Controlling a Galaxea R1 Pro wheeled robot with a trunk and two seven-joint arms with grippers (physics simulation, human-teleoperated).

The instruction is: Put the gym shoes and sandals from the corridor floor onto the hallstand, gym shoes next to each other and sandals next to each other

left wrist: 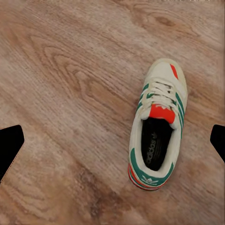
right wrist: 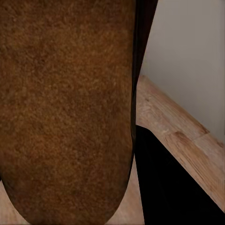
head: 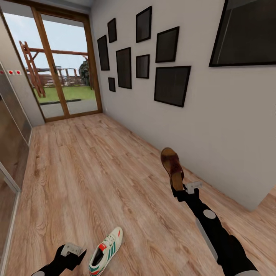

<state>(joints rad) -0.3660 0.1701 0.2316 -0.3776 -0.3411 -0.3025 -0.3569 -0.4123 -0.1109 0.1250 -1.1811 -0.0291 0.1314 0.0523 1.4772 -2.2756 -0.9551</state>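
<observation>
Corridor: wood-plank corridor floor (head: 96, 168), glass door at the far end, grey wall with dark frames on the right; hallstand not among what I can make out.
Left gripper (head: 71, 251): near left, low over the floor, empty; in the left wrist view its two fingertips sit at opposite edges with the gym shoe on the floor between, right of centre, so jaws spread wide.
Gym shoe (head: 106, 251): on the floor just right of the left gripper, not touching it; upright on its sole, long axis running near-left to far-right, toe away, heel toward the robot.
Nearer arm: left, clearly; my read is a short shift right plus wrist turn to straddle the shoe across its width.
Sandal (head: 172, 166): off the floor, right of centre, heel end clamped, toe pointing up and far.
Right gripper (head: 183, 188): closed on the sandal's near end; right wrist view shows brown sole close up.
Other shoe, other sandal: cannot place.
</observation>
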